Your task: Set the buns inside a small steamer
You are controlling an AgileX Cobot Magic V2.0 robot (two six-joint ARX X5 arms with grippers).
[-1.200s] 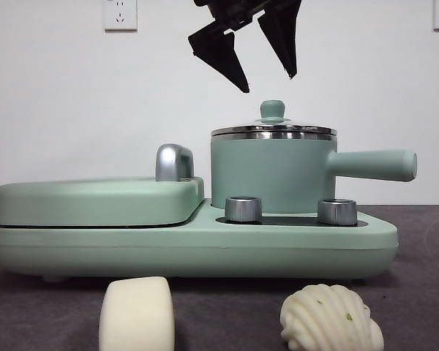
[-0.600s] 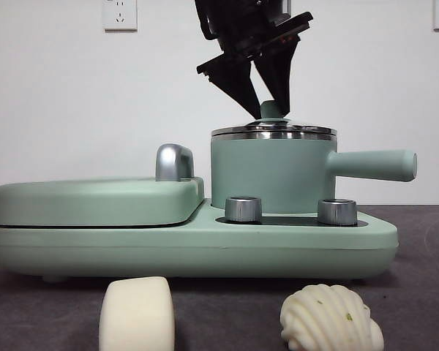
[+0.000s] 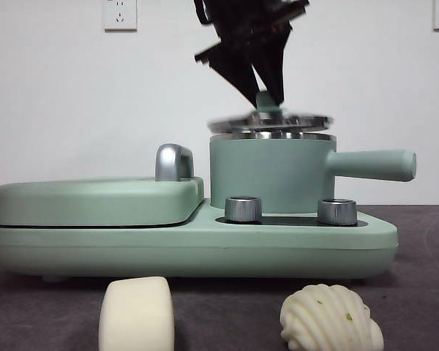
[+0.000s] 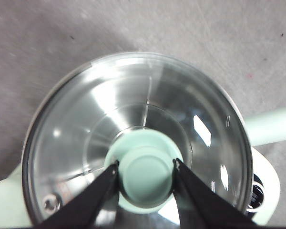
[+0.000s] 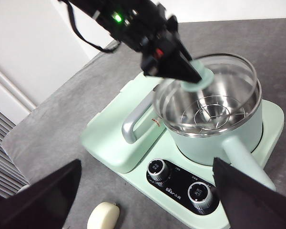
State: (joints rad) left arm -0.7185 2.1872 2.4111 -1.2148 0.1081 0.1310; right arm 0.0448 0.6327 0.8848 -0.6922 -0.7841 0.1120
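Lifting the glass lid (image 3: 269,122) clear of the small steamer (image 3: 271,174) is the step in hand, and the left end effector (image 4: 146,168) is clenched on the lid's green knob (image 4: 146,174), one jaw on each side of it. In the front view the lid sits tilted just above the steel rim, blurred, so it hangs off level. A straight rise would serve best, with the grip held firm on the knob so the lid cannot swing or slip, and the lid should clear the rim fully before travelling sideways. The right end effector (image 5: 148,191) waits released, well apart above the appliance. Both buns lie on the surface in front of the appliance: the smooth bun (image 3: 137,314) and the ridged bun (image 3: 328,319), neither touched yet.
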